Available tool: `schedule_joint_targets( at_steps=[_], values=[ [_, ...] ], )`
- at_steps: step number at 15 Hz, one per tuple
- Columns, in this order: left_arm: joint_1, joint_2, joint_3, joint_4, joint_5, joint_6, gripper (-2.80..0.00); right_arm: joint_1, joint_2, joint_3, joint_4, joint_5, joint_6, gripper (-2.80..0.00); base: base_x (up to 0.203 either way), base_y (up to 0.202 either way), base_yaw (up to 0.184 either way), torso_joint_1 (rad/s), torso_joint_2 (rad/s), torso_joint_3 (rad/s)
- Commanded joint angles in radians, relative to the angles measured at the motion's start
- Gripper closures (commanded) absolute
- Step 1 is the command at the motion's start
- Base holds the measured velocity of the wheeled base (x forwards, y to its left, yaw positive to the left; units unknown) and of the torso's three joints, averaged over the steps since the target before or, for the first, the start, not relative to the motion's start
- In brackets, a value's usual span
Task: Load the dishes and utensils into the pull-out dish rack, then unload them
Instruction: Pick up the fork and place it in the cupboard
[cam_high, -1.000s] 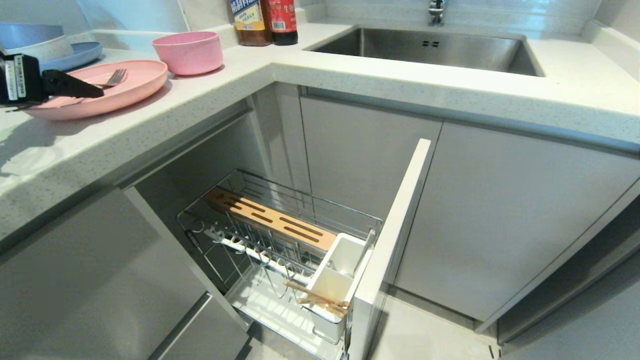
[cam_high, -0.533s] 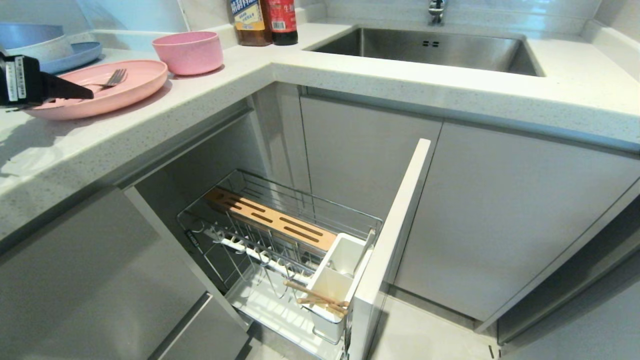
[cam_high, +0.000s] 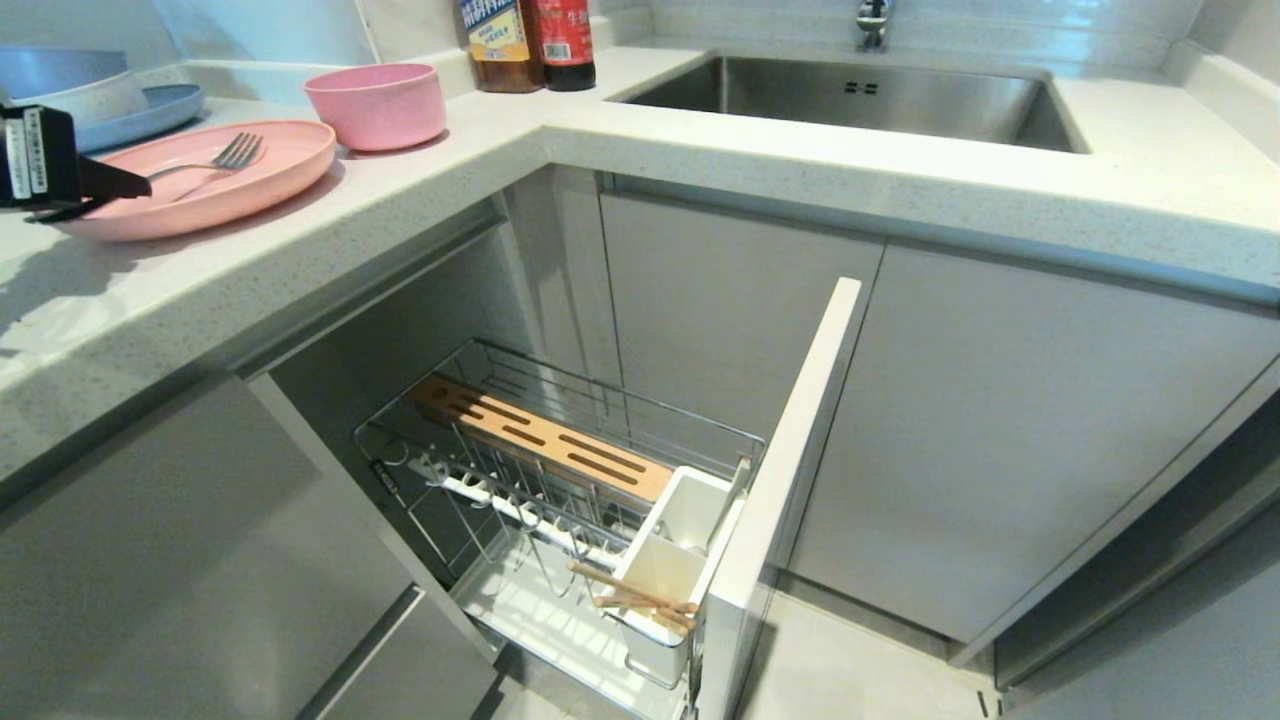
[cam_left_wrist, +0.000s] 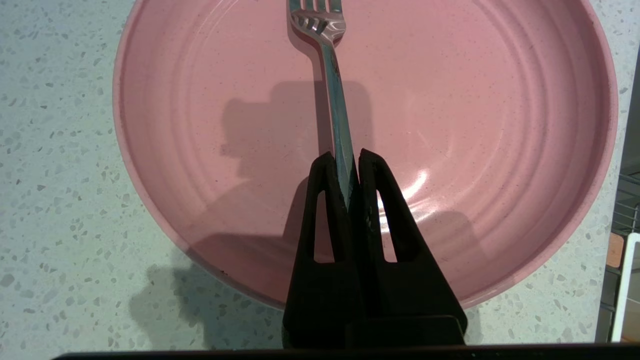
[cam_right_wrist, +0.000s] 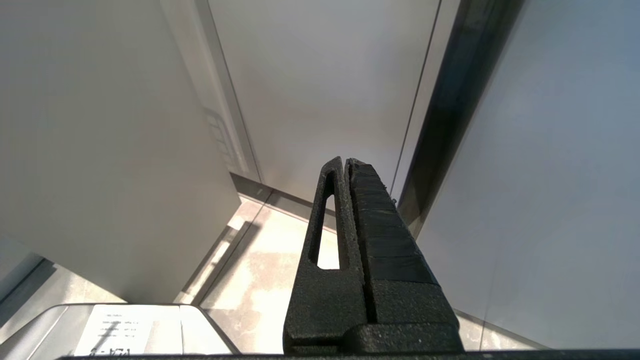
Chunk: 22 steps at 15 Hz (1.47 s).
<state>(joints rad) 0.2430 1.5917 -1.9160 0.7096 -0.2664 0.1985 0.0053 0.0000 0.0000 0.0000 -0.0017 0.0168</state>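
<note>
Fork pinched over the pink plate

The left gripper clamps the fork handle above the plate, at ten o'clock from the pull-out dish rack; the right gripper hangs closed.

My left gripper reaches in level from the left edge of the head view, its jaws pressed tight on the fork. My right gripper hangs low beside me, roughly level, its jaws closed flat together on nothing.
</note>
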Motion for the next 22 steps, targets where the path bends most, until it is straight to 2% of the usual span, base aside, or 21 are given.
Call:
schedule_joint_targets(
  at_steps=[1,4,6,9,13,16,17,19,20,22],
  values=[
    [0.001,-0.001,0.0,0.005,-0.001,0.001,0.0,0.001,0.0,0.002,0.0,0.0,0.0,0.0,0.0,0.0,0.0,0.0,0.0,0.0],
    [-0.001,-0.017,-0.004,-0.009,-0.003,-0.029,0.0,0.001,0.0,0.002,0.0,0.0,0.0,0.0,0.0,0.0,0.0,0.0,0.0,0.0],
    [-0.004,-0.029,-0.003,-0.08,-0.004,-0.125,0.0,0.001,0.0,0.002,0.0,0.0,0.0,0.0,0.0,0.0,0.0,0.0,0.0,0.0],
    [-0.038,-0.045,-0.004,-0.245,-0.004,-0.358,0.0,0.001,0.0,0.002,0.0,0.0,0.0,0.0,0.0,0.0,0.0,0.0,0.0,0.0],
    [-0.143,-0.063,-0.005,-0.285,-0.002,-0.486,0.0,0.001,0.0,0.002,0.0,0.0,0.0,0.0,0.0,0.0,0.0,0.0,0.0,0.0],
    [-0.264,-0.069,-0.003,-0.281,0.012,-0.545,0.0,0.001,0.0,0.002,0.0,0.0,0.0,0.0,0.0,0.0,0.0,0.0,0.0,0.0],
    [-0.272,-0.07,-0.002,-0.279,0.021,-0.554,0.0,0.001,0.0,0.002,0.0,0.0,0.0,0.0,0.0,0.0,0.0,0.0,0.0,0.0],
    [-0.271,-0.077,0.0,-0.275,0.056,-0.546,0.0,0.001,0.0,0.002,0.0,0.0,0.0,0.0,0.0,0.0,0.0,0.0,0.0,0.0],
    [-0.266,-0.084,0.001,-0.275,0.105,-0.536,0.0,-0.001,0.0,0.002,0.0,0.0,0.0,0.0,0.0,0.0,0.0,0.0,0.0,0.0],
    [-0.193,-0.094,0.003,-0.265,0.165,-0.485,0.0,0.001,0.0,0.002,0.0,0.0,0.0,0.0,0.0,0.0,0.0,0.0,0.0,0.0]
  ],
)
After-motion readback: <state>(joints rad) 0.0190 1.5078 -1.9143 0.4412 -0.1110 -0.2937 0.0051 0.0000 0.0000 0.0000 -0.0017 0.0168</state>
